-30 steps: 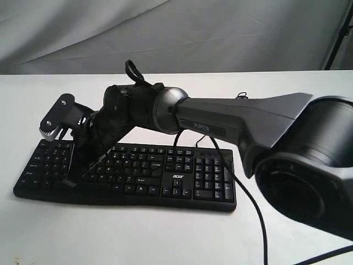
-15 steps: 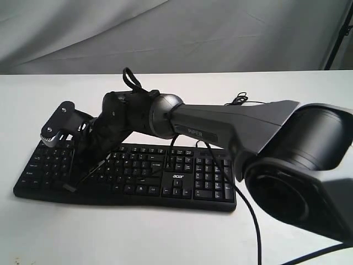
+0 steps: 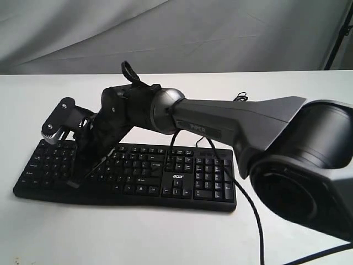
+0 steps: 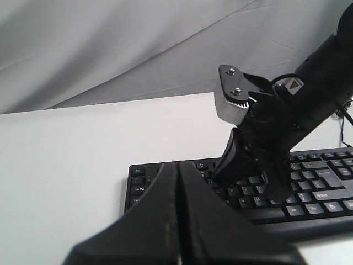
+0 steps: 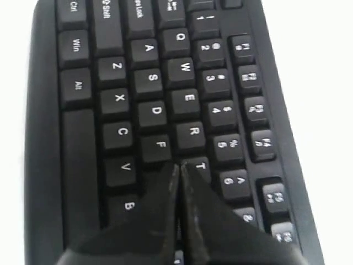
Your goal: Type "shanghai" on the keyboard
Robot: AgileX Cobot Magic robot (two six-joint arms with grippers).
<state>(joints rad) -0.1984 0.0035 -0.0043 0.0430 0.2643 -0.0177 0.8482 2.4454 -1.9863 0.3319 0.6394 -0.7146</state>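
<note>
My right claw (image 3: pixel 72 183), clenched on nothing, has lifted a touch over the letter keys of the keyboard (image 3: pixel 182 178) lying on the white tabletop (image 3: pixel 138 237) (half a second ago it dipped lower), so one letter looks struck, more to come.

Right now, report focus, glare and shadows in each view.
Exterior view: even soft light, and the right arm's near joint looms large and soft. Left wrist view: the shut left gripper is blurred, the keyboard beyond is sharper. Right wrist view: the right gripper is blurred, key legends are readable, the table is washed out white.
</note>
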